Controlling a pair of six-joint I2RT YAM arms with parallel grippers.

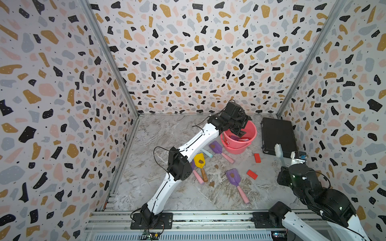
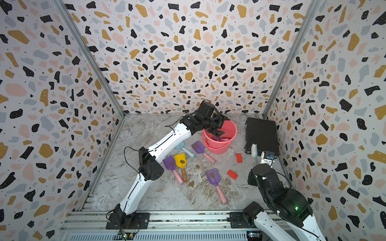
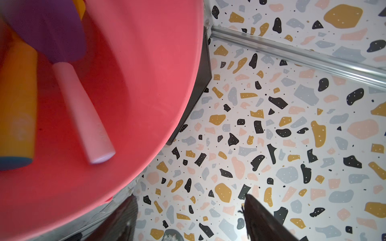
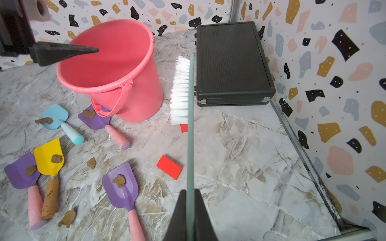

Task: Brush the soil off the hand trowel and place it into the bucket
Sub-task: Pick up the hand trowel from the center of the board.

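My left gripper (image 1: 239, 131) hangs over the mouth of the coral-pink bucket (image 1: 236, 149), open, with nothing between its fingers (image 3: 261, 219). Inside the bucket (image 3: 146, 83) lie a purple hand trowel with a pink handle (image 3: 81, 110) and an orange handle with a blue end (image 3: 16, 104). Several more trowels lie on the table, each with a brown blob of soil (image 4: 119, 180) on its blade: purple ones (image 1: 233, 177) (image 1: 216, 147), a yellow one (image 1: 199, 160) and a blue one (image 4: 54, 116). My right gripper (image 4: 190, 194) is shut on the handle of a white-bristled brush (image 4: 180, 89), held above the table's right side.
A flat black case (image 1: 277, 135) lies at the back right, beside the bucket. Two red blocks (image 1: 257, 158) (image 1: 252, 174) lie between the trowels and my right arm. Loose soil blobs (image 4: 91, 162) (image 4: 67, 218) sit on the marble table. Patterned walls close three sides.
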